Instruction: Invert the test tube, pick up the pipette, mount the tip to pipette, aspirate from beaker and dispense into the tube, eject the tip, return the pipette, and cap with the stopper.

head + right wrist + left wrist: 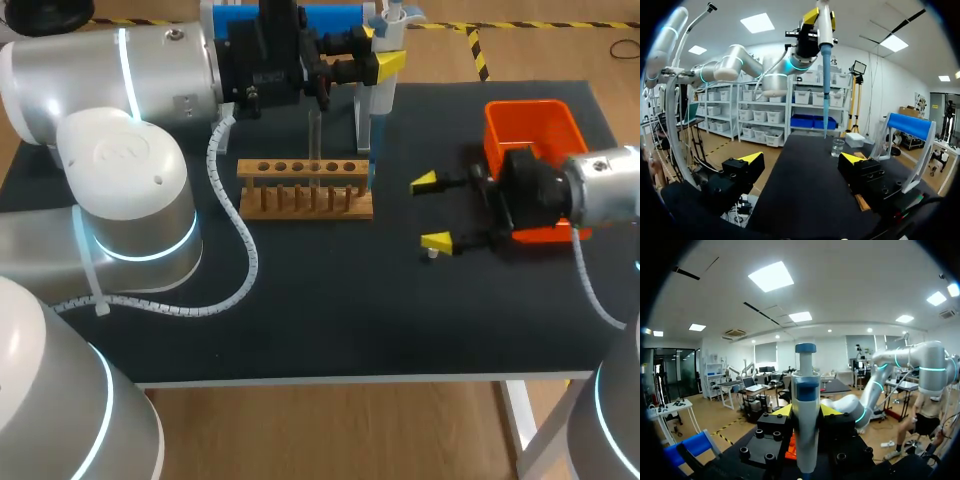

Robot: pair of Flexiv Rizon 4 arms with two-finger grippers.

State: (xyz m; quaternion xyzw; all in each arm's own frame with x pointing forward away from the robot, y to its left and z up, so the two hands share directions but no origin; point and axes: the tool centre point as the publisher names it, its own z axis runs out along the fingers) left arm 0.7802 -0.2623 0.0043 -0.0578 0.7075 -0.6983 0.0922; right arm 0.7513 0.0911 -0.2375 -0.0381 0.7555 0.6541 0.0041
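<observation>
From above: my left claw (381,50) grips the white-and-blue plastic pipette (384,100) upright, beyond the wooden test tube rack (305,190). My right claw (432,212) gapes empty beside the orange plastic bin (530,120).

Left wrist: yellow fingertips (782,411) clamp the pipette.

Right wrist: my fingers stand apart. The pipette hangs nearer than a small clear glass beaker (838,146).

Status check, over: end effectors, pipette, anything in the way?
Left end effector shut on pipette, blue tip mounted, held high. Right end effector open, empty, beside orange bin. Beaker stands uncovered; nothing seen blocking it.
</observation>
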